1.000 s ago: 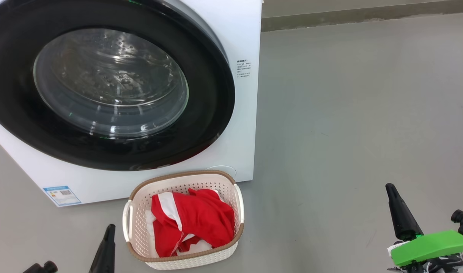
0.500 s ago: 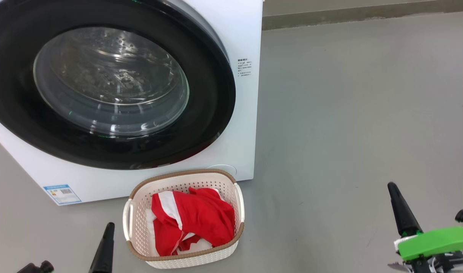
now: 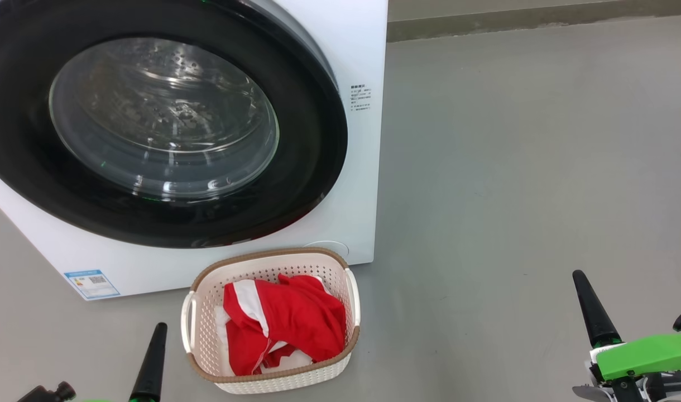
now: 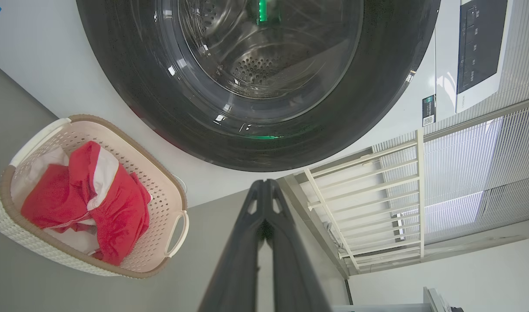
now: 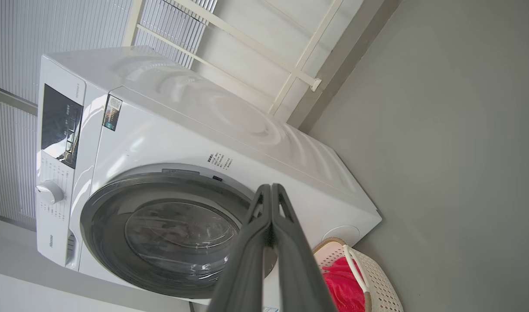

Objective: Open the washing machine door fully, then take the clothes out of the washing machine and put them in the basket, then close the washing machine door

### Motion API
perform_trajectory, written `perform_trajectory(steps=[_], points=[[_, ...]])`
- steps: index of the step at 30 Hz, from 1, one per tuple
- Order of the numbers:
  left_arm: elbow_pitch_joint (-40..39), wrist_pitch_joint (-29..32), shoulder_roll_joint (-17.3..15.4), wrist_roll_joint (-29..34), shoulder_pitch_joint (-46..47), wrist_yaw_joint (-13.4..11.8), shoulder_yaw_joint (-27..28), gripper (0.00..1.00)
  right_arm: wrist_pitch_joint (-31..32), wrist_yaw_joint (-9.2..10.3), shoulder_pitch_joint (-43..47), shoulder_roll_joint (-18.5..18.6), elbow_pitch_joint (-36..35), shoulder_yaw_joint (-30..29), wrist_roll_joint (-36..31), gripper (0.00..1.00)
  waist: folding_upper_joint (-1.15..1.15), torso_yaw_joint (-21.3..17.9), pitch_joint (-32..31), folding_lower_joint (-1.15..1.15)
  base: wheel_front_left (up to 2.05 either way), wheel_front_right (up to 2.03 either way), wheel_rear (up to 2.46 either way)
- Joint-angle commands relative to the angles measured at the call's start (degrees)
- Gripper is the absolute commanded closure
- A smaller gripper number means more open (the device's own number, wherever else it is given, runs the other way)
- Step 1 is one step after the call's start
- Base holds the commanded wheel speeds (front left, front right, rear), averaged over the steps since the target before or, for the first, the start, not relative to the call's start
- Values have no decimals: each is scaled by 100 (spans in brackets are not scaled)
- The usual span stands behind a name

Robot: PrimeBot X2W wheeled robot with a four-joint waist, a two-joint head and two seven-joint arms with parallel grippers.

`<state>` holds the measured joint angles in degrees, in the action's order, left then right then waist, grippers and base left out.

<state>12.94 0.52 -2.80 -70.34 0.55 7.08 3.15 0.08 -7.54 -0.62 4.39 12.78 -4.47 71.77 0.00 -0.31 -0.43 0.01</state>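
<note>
While the clothes point(image 3: 284, 324) lie in the basket point(image 3: 271, 384) (washing machine door point(image 3: 310, 139) closed), the left gripper point(image 4: 264, 184) and right gripper point(image 5: 271, 187) have their fingers pressed together, empty.

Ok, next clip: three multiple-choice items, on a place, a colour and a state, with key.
1. Where do the bright red and white fabric clothes lie?
A. in the big white boxy washing machine
B. in the small cream perforated plastic basket
C. over the round black-rimmed glass door
2. The basket's woven-look rim is:
A. brown B. blue C. green
3. That door is:
A. wide open B. taken off C. shut
Key: B, red fabric lies in the basket; A, a brown band rings it; C, it sits flush against the machine.
</note>
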Motion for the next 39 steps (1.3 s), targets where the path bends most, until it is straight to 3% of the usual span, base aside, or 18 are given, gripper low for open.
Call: perform_trajectory(steps=[1, 33, 39], points=[[-105, 62, -52, -180, 304, 30, 167, 100, 40, 4, -344, 39, -123, 58, 177, 100, 0, 2, 3, 0, 0, 0, 0], [109, 592, -14, -2170, 562, 41, 335, 100, 589, 5, -549, -105, 119, -145, 2075, 100, 0, 31, 60, 0, 0, 0, 0], [110, 596, -13, -2183, 564, 41, 337, 100, 597, 5, -551, -110, 121, -152, 2084, 100, 0, 31, 60, 0, 0, 0, 0]])
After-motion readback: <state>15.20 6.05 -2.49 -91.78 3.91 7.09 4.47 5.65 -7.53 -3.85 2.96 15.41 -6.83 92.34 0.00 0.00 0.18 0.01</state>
